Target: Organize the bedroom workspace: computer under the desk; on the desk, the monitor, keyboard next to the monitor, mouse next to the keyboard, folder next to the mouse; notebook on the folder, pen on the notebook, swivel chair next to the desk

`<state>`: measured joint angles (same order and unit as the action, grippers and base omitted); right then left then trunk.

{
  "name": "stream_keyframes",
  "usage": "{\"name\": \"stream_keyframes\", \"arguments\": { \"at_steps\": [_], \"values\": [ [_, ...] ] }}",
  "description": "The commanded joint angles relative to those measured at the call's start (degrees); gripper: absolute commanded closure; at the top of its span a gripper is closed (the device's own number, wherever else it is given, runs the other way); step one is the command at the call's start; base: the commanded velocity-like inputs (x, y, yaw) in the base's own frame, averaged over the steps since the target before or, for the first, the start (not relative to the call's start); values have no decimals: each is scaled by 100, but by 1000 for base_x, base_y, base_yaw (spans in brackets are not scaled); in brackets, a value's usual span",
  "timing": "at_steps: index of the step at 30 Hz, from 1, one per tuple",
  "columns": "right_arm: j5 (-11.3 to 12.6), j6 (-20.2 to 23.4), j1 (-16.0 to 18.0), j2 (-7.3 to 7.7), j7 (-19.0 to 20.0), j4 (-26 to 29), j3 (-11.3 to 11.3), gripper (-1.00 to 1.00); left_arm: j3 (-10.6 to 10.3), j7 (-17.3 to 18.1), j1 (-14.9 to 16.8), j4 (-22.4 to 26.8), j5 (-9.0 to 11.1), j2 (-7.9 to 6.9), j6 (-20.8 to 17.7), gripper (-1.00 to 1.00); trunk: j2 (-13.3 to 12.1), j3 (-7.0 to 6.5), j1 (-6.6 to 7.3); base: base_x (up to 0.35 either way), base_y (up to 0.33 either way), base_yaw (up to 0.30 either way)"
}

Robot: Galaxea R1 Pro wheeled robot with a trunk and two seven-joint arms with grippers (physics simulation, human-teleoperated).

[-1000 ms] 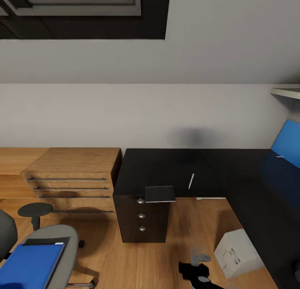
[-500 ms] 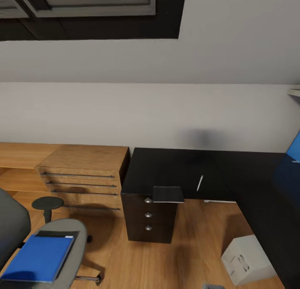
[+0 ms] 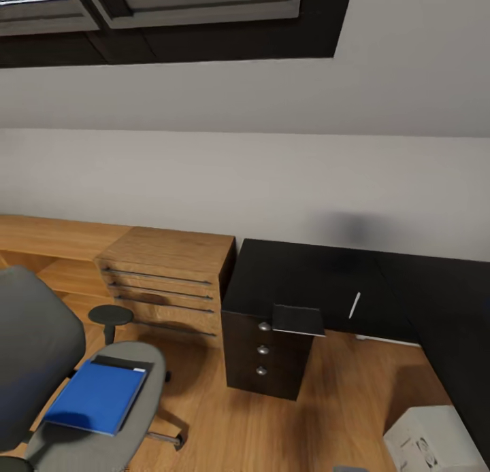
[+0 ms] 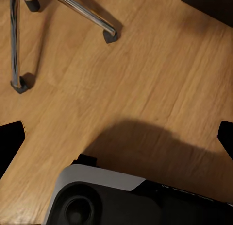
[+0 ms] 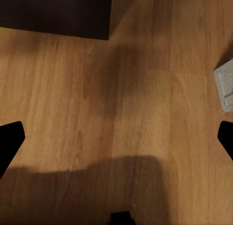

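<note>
**One chair, one folder, one notebook, one pen**

One blue folder (image 3: 96, 397) lies on the seat of the single swivel chair (image 3: 41, 363). On the black desk (image 3: 286, 278) sit one notebook (image 3: 298, 319) (overhanging the front edge) and one pen (image 3: 354, 305), apart. One tower computer (image 3: 435, 445) stands on the floor (image 3: 238, 424). Left end effector (image 4: 116, 137) and right end effector (image 5: 116, 137) point floorward, wide open, empty.

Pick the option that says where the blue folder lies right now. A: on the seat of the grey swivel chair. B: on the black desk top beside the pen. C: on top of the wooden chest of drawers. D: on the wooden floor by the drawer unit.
A: in the head view the folder lies flat on the seat of the swivel chair, well away from the desk.
</note>
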<state>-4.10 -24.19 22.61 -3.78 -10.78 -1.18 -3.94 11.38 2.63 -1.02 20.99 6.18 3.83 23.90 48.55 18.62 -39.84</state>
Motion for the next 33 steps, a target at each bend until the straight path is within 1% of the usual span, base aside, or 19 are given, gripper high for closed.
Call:
{"name": "stream_keyframes", "arguments": {
  "at_steps": [1,6,7,11,17,18,20,22,23,25,27,30,33],
  "values": [
    [-45,-24,6,2,-21,-11,-39,-100,3,28,-3,10,57,3,-1,-100,5,11,-1,0,0,237],
    [-57,-25,6,34,-21,-7,-36,-100,-3,28,-3,10,46,3,-9,-100,5,42,-1,0,0,223],
    [-70,-25,6,88,-21,-5,-29,-100,-4,28,-3,10,42,8,-18,-100,5,49,-1,0,0,187],
    [-68,-25,6,101,-21,-5,-28,-100,-4,28,-3,10,42,9,-17,-100,5,78,-1,0,0,184],
    [-65,-25,6,362,-50,2,-23,-100,-4,28,-3,9,41,-4,-31,-100,5,122,-1,0,0,177],
    [-66,-25,6,438,-52,3,-22,-100,-4,28,-3,3,41,-17,-35,-100,5,129,-1,0,0,174],
    [-70,-23,6,513,-54,2,-23,-100,-3,28,-3,-55,43,-64,-27,-100,5,144,-1,0,0,174],
    [-68,-20,6,548,-55,-1,-25,-100,6,28,-3,-126,47,-113,-17,-100,5,159,-1,0,0,173],
    [-66,-16,3,577,-55,-2,-26,-100,12,28,-3,-187,51,-168,-10,-100,5,166,-1,0,0,173],
    [-66,-13,-7,600,-55,-3,-26,-100,17,28,-3,-230,54,-213,-6,-100,5,181,-1,0,0,173],
    [-65,-11,-80,680,-52,-6,-27,-100,27,28,-3,-281,61,-262,-2,-100,5,196,-1,0,0,177],
    [-60,-13,-164,818,-29,-9,-27,-100,31,28,-3,-327,66,-281,0,-100,5,218,-1,0,0,184],
    [-57,-20,-194,839,-23,-6,-28,-100,29,28,-3,-481,63,-284,4,-100,5,240,-1,0,0,200]
  ]
}}
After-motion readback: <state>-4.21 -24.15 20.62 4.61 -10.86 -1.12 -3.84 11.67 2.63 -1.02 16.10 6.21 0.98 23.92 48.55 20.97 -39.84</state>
